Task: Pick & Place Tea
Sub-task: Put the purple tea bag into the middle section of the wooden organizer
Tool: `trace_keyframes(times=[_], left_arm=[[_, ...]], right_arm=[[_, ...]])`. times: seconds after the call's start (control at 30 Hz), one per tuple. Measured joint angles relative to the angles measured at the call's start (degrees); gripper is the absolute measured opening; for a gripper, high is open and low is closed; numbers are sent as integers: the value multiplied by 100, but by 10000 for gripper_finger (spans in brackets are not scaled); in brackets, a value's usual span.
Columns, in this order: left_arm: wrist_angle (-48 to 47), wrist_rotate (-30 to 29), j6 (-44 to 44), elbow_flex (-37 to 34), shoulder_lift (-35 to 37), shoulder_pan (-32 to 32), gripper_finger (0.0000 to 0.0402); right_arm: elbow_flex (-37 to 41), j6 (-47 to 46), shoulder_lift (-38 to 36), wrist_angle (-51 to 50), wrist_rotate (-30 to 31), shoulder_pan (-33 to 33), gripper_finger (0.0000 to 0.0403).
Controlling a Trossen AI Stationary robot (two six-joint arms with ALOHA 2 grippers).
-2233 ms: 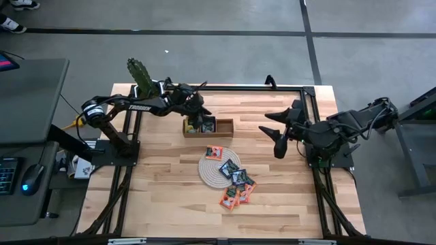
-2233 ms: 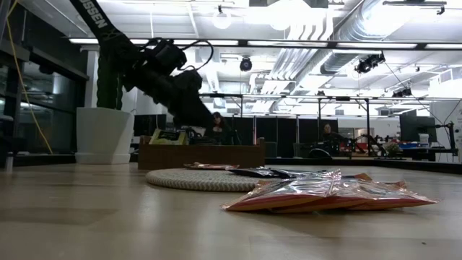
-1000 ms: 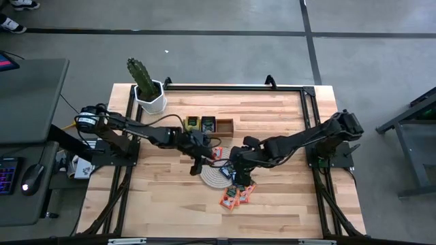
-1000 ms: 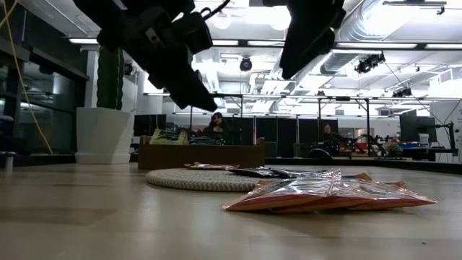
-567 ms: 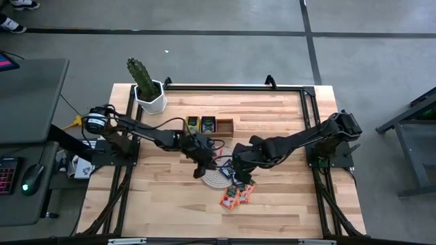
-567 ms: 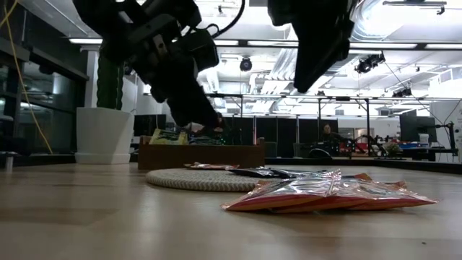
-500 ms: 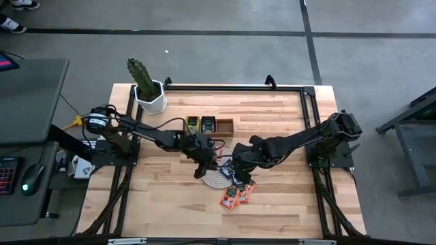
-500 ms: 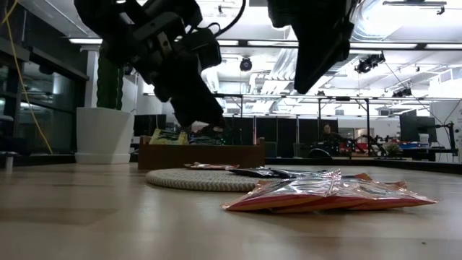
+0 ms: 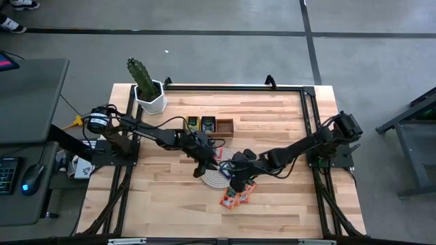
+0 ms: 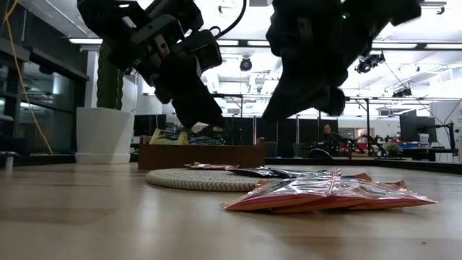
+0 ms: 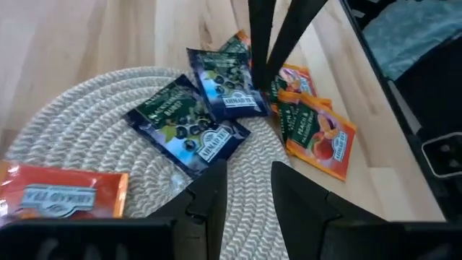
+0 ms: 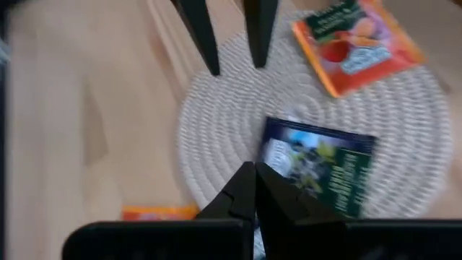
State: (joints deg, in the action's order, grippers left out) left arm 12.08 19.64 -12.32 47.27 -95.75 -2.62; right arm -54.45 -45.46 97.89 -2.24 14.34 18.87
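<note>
The right tool (image 12: 252, 189) has its two dark fingers pressed together, tips meeting in the air above a dark blue-black square paper sachet (image 12: 321, 166) that lies just ahead of it on the round pale woven mat (image 12: 216, 123). No corner of that sachet is pinched. Beyond the tips, across the mat, lies an orange-red sachet (image 12: 355, 45).

The left tool (image 11: 249, 189) hovers over the same mat with its fingers partly apart and nothing between them. Just ahead of it lie two overlapping dark blue sachets (image 11: 195, 119), an orange-red one (image 11: 61, 193) sits off to one side, and more orange sachets (image 11: 317, 130) rest on the wooden counter (image 11: 86, 36) past the mat's edge.

From above, both tools meet over the mat, with the brown wooden three-compartment tray (image 9: 208, 126) behind the left tool.

These sachets look light, thin and floppy, with slick foil-like faces; lying flat, they offer little to grab. A raised edge or corner seems the best hold, and overlapping ones may lift together.
</note>
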Motion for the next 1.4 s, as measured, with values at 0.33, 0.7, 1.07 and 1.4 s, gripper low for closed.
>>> trace_keyframes(times=[0.33, 0.7, 1.07, 1.4], left_arm=[[-32, 82, 68, 2, -69, 49, 105], [-27, 81, 156, 2, -69, 167, 105], [-125, 177, 160, 2, -69, 189, 105], [-182, 91, 167, 2, -69, 189, 105]], right_arm=[[633, -258, 0, 1061, -148, -13, 1], [523, -65, 585, 1395, -421, -40, 0], [397, 201, 647, 1014, -545, -313, 0], [378, 333, 841, 983, -988, -317, 0]])
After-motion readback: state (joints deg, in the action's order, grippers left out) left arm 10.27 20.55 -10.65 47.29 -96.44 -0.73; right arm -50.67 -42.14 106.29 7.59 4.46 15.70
